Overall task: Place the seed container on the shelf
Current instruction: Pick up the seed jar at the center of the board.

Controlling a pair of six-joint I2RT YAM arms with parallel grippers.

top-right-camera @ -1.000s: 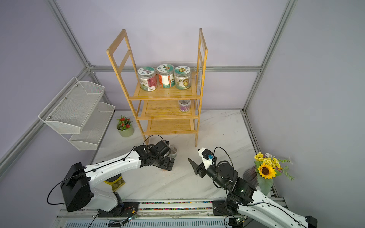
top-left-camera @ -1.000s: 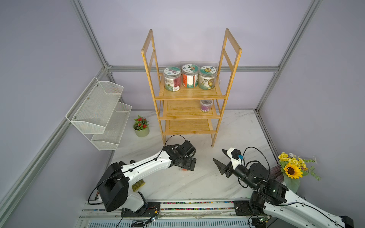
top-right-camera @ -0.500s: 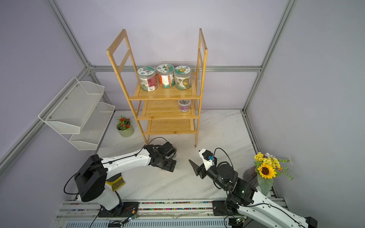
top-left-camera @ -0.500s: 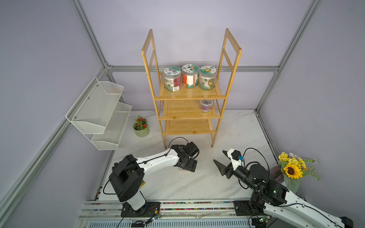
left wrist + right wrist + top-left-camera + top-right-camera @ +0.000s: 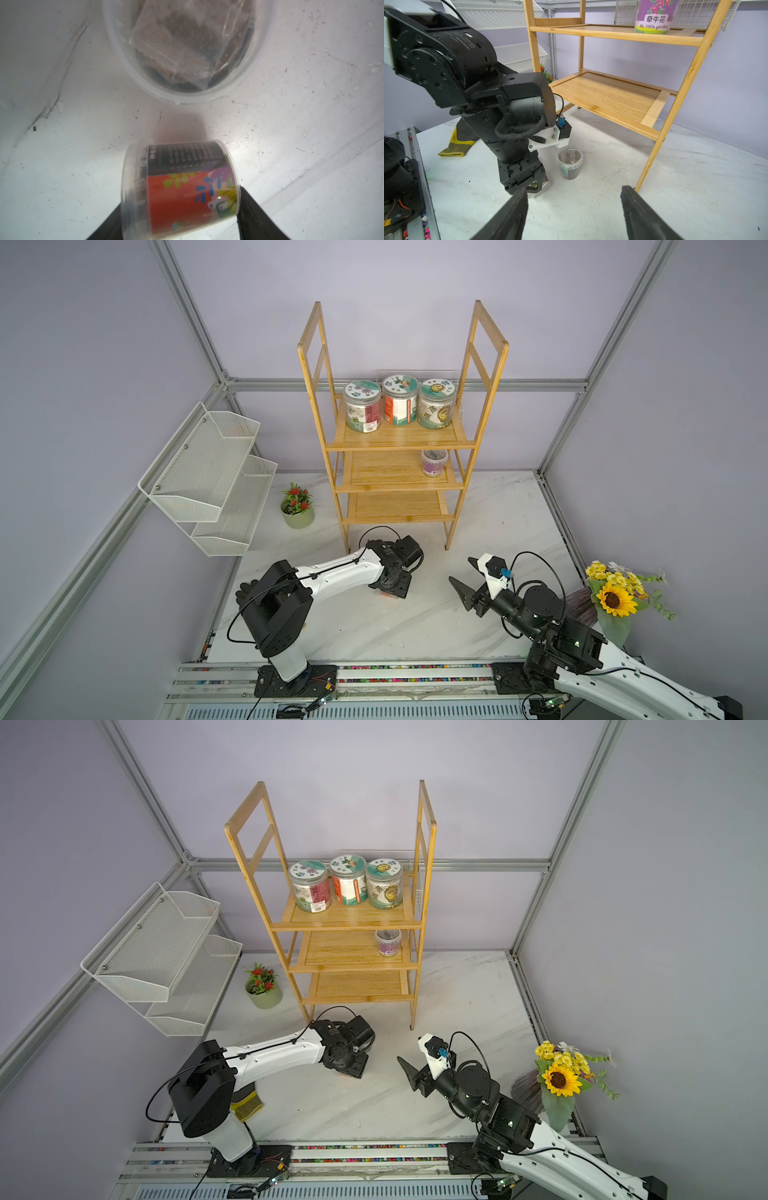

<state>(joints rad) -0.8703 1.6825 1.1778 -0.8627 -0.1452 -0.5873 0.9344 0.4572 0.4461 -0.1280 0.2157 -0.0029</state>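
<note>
Left hand (image 5: pixel 180 198) has closed onto the red tub (image 5: pixel 187 182), gripping both sides. Right hand (image 5: pixel 574 189) hangs open, empty.

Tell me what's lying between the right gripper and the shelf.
A small clear tub and the left arm between right gripper and shelf, seen in the right wrist view.

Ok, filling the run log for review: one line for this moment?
left gripper: astride red-label seed container lying on table, grip unclear | right gripper: open, empty | shelf: awaiting container

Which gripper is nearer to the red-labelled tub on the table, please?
Left. The left gripper straddles the red-labelled tub, a finger on each side; the right gripper hangs open, well apart from it.
</note>
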